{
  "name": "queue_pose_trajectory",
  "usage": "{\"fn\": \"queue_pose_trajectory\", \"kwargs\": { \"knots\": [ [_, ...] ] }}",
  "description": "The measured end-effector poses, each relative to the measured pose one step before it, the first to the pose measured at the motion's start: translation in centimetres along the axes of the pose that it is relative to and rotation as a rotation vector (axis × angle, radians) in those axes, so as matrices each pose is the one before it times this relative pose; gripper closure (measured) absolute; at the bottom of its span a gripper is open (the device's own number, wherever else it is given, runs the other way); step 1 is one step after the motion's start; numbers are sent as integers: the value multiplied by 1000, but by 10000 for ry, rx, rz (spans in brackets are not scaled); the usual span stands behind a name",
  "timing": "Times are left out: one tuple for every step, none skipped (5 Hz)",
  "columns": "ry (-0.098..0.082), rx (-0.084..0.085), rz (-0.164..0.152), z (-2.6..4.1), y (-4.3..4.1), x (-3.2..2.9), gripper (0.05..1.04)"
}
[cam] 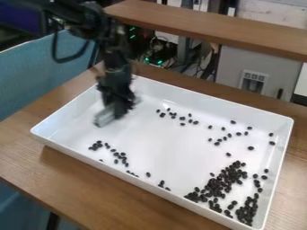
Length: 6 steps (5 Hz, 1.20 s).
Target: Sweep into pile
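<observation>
Starting at your far left, you've got blue fabric [48, 67] beside the wooden desk [36, 155], which carries the big white tray [162, 148]. The black arm [111, 45] comes in from the upper left, and its pincer [117, 104] hangs down over the tray's left part. It's blurred, so you can't tell whether it is apart, together or clamped on something — though a pale piece [105, 117] shows at its lower end, too smeared to name. Just nearer the camera from there, a small loose group of black beans [96, 145] trails right along the near side of the tray. Farther back, around the middle, you have another thin scatter, and behind the desk sit tangled cables [159, 45] with green lights. A wooden ledge [210, 33] crosses the top of your view. Moving right, single beans dot the tray floor in front of a grey cabinet [231, 74]. The thickest heap lies in the tray's near right corner — many beans touching one another, with a looser string running up close to the right wall.
</observation>
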State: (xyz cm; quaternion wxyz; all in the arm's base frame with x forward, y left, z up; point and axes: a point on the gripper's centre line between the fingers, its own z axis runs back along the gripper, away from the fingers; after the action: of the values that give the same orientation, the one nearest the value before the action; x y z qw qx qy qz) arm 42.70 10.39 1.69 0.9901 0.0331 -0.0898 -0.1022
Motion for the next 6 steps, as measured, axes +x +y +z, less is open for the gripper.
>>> {"fn": "queue_pose_trajectory", "kwargs": {
  "knots": [
    [87,-479,-726,295,-3785,1377,678],
    [56,-295,-448,-459,-2888,1848,678],
    [-55,-227,-254,-282,-1368,1014,678],
    [-19,-47,-269,-253,-1408,174,678],
    [59,-603,-2293,63,-4899,359,678],
    [36,-24,-718,-136,-2054,193,678]
  ]
}}
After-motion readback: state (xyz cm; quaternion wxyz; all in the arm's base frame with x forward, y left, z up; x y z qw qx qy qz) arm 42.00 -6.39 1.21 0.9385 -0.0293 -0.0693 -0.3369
